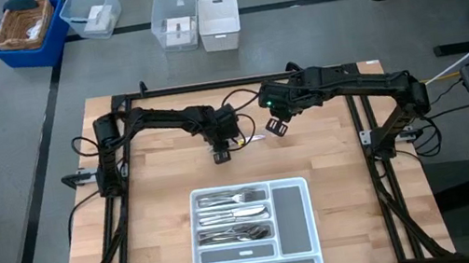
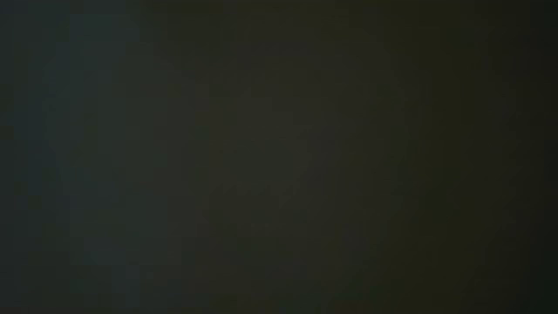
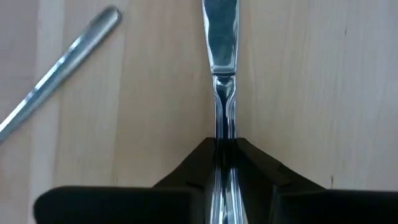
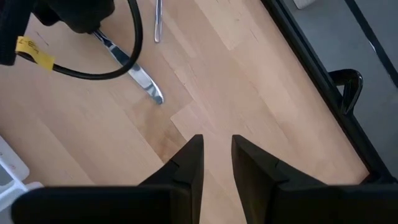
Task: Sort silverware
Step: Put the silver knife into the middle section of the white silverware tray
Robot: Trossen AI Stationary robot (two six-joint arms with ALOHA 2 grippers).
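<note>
High view: left gripper (image 1: 221, 155) mid-table by white compartmented tray (image 1: 293, 212), right gripper (image 1: 275, 128) close by; left wrist: clamped on shiny silver metal knife (image 3: 222, 56); right wrist: fingers (image 4: 188, 163) apart, holding nothing, over light wooden table (image 4: 249, 99).

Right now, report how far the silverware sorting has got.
Done: three compartments of the white tray already hold sorted silverware. In hand: the left gripper is closed on a knife lying on the table. Left: that knife and another piece beside it. The right gripper hangs open, empty, nearby.
</note>
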